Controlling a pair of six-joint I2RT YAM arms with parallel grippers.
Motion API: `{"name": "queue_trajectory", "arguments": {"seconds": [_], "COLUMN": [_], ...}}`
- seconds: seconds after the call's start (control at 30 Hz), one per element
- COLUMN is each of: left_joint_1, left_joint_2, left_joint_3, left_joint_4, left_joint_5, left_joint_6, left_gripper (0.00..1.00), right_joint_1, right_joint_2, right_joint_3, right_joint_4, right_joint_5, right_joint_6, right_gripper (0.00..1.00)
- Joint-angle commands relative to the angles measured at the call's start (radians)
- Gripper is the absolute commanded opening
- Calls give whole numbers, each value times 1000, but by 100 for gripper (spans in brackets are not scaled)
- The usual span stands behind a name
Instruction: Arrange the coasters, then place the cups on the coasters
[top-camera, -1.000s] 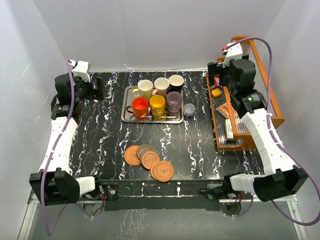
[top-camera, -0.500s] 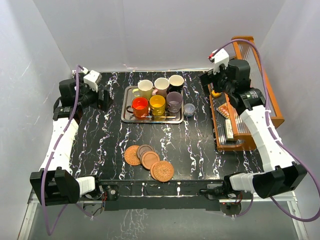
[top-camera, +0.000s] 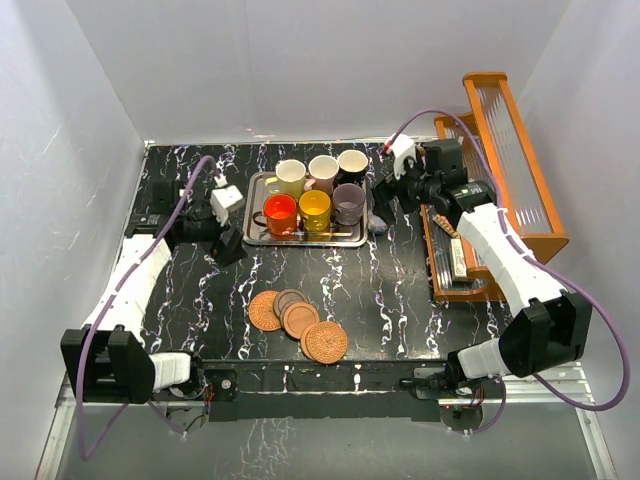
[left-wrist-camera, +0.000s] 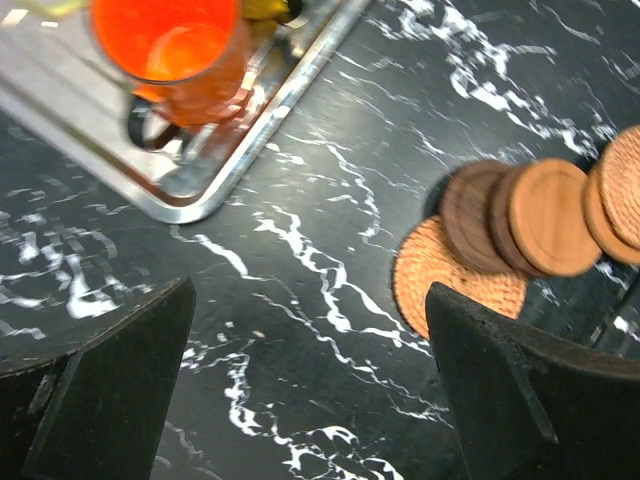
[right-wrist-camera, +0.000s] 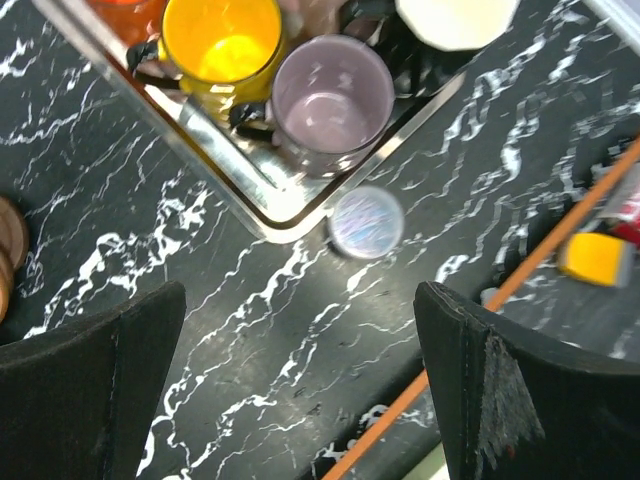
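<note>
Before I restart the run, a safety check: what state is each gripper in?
Left gripper: open, holding nothing.
Right gripper: open, holding nothing.

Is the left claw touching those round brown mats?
Apart. The top view shows the left gripper by the tray's near left corner, with bare black tabletop between it and the coasters.

1 overview, 2 close downward wrist views, tray (top-camera: 300, 241) seemingly shared
</note>
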Motion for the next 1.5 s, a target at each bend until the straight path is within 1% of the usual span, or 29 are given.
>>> {"name": "queue_trajectory", "arguments": {"seconds": [0.0,0.17,0.3,0.57,0.77,0.87,1.0,1.17,1.23,1.47], "left_joint_1": [-80,-181,-239,-343,-390,-394,-393,-381,-348,-202], "left_joint_2": [39,80,114,189,216,217,215,219,227,239], "left_joint_3": [-35,-85,-132,-239,-290,-303,-317,-349,-345,-314], "left_joint_4": [-142,-174,-147,62,180,207,198,184,165,121], "left_joint_5": [33,-13,-62,-226,-314,-349,-422,-565,-586,-593], "left_joint_6": [178,239,260,226,194,188,211,276,306,401], "left_gripper": [99,98,95,94,93,92,91,91,91,90], "right_joint_1": [1,-3,-13,-43,-76,-84,-89,-95,-97,-104], "right_joint_2": [-19,-24,-22,-63,-73,-71,-68,-63,-61,-51], "right_joint_3": [-100,-192,-248,-312,-327,-329,-331,-334,-334,-336], "right_joint_4": [159,249,302,334,335,334,335,334,335,335], "right_joint_5": [-98,-135,-167,-179,-200,-208,-216,-219,-219,-218], "right_joint_6": [13,56,69,54,55,56,56,56,54,51], "right_gripper": [98,98,98,98,98,98,98,98,98,98]}}
